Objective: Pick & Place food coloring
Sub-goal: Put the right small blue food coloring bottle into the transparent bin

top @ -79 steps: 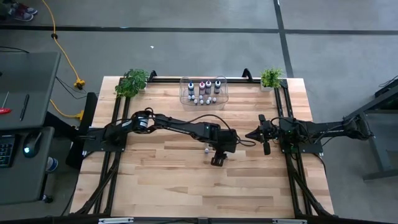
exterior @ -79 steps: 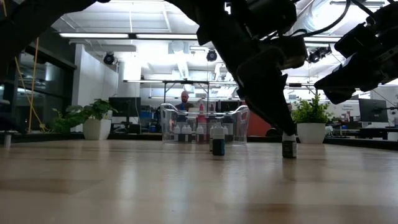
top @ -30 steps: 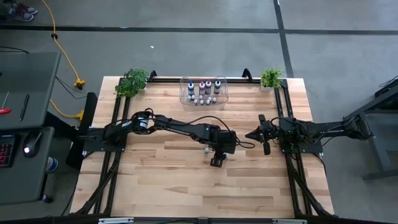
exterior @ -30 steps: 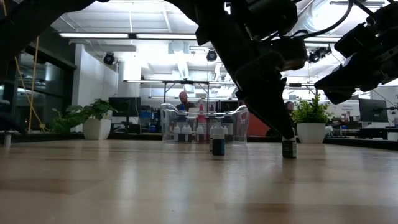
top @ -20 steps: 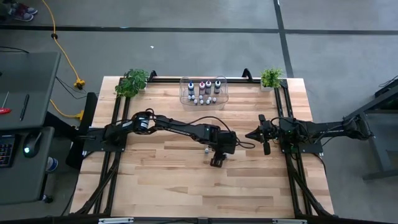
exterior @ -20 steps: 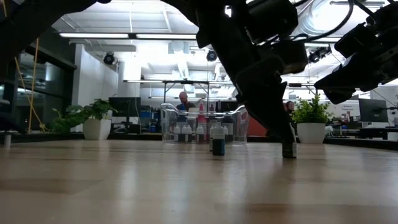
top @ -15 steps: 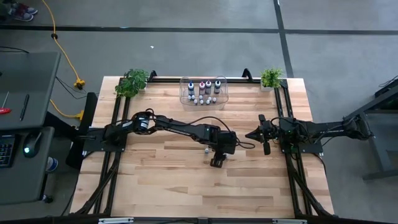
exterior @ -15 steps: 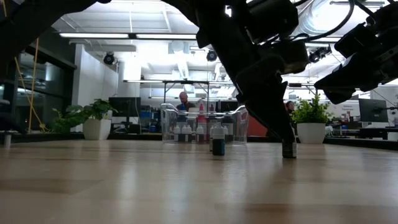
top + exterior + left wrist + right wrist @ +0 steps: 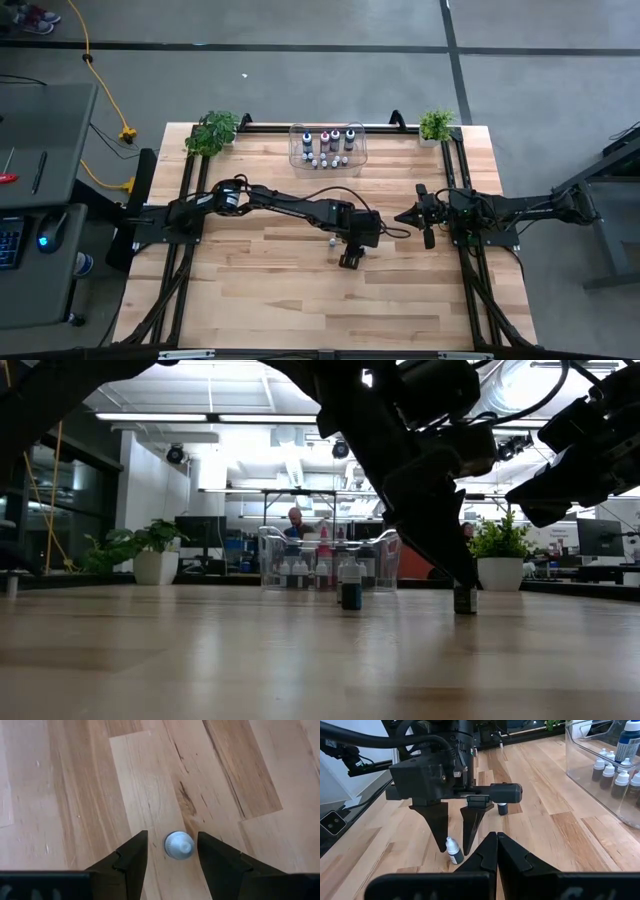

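While the left gripper (image 9: 349,259) is lowered near the middle of the table (image 9: 260,290), a small white-capped bottle (image 9: 179,845) is seen standing upright between its two fingers (image 9: 131,857), which are spread narrowly on either side of the cap with a gap visible on both sides; nothing is gripped. Compared with 2.6 s ago, the fingers are noted lower in the low view, their tips (image 9: 462,573) now reaching down over the top of the bottle (image 9: 464,598), where earlier they stood just above it. Over the last half second almost no change is recorded.

A second small bottle (image 9: 351,595) is noted on the table close by, to the left of the first, unmoved through all the frames. The remaining food coloring (image 9: 328,140), larger blue and pink bottles with small whitish ones, is kept in the clear bin (image 9: 296,135) at the middle of the far edge, between two potted plants (image 9: 211,131) near the far corners.

The right gripper (image 9: 427,215) is held above the right side of the table, fingers pressed together and empty, its position unchanged from the earlier frames. A person (image 9: 295,517) is glimpsed in the room beyond the bin.
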Controlling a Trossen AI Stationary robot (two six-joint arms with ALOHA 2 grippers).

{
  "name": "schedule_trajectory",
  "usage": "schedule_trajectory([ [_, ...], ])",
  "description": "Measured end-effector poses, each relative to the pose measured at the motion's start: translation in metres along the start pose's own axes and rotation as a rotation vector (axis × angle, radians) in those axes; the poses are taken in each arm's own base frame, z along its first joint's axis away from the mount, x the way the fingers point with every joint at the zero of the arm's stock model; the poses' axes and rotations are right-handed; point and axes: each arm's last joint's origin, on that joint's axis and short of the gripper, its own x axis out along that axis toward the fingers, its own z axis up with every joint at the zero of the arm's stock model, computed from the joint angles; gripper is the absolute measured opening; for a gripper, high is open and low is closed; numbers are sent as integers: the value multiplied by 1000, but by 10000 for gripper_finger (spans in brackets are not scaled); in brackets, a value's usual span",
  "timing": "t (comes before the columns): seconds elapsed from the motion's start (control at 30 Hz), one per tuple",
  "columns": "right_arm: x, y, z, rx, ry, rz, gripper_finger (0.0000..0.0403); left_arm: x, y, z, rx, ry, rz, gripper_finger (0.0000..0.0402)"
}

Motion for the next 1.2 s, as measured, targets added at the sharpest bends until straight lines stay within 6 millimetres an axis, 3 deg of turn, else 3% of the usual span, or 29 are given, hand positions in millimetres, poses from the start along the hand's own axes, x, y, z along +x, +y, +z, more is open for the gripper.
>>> schedule_trajectory([
  [0.23,0,0,0,0,0,0,0,0,0,0,0,0,0,155],
  [0.67,0,0,0,0,0,0,0,-7,-1,2,-3,-3,-44,41],
  [0.97,0,0,0,0,1,0,0,-38,1,12,-19,-28,-17,42],
  [1.2,0,0,0,0,0,0,0,-76,11,10,-371,25,123,42],
])
